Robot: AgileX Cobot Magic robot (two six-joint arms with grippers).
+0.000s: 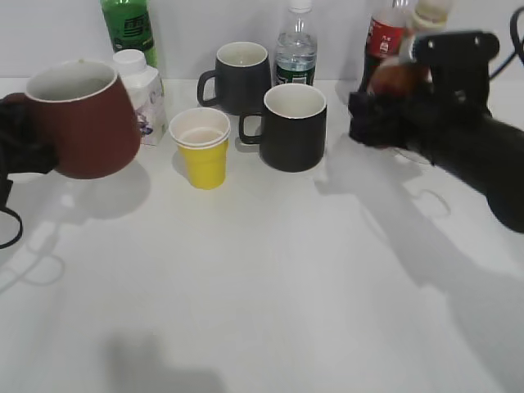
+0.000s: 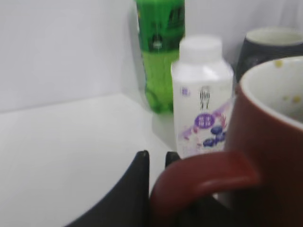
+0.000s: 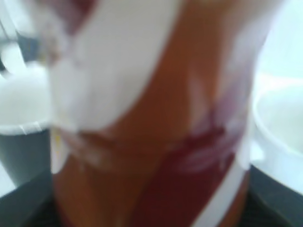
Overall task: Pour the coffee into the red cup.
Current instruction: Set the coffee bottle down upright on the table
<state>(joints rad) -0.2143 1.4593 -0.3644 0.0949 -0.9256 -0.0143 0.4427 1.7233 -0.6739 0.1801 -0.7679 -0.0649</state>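
The red cup (image 1: 82, 123) is a dark red mug with a pale inside, held above the table at the far left. My left gripper (image 1: 16, 139) is shut on its loop handle; in the left wrist view the fingers (image 2: 156, 158) pinch the handle of the cup (image 2: 270, 156). The coffee bottle (image 1: 399, 79) with its brown, orange and white swirl label is at the back right, raised off the table in my right gripper (image 1: 385, 115). It fills the right wrist view (image 3: 151, 118) as a blur between the dark fingers there.
A yellow paper cup (image 1: 202, 147) and two black mugs (image 1: 295, 127) (image 1: 241, 75) stand mid-table. Behind are a white milk bottle (image 1: 141, 94), a green bottle (image 1: 128, 26), a water bottle (image 1: 295, 49) and a cola bottle (image 1: 383, 37).
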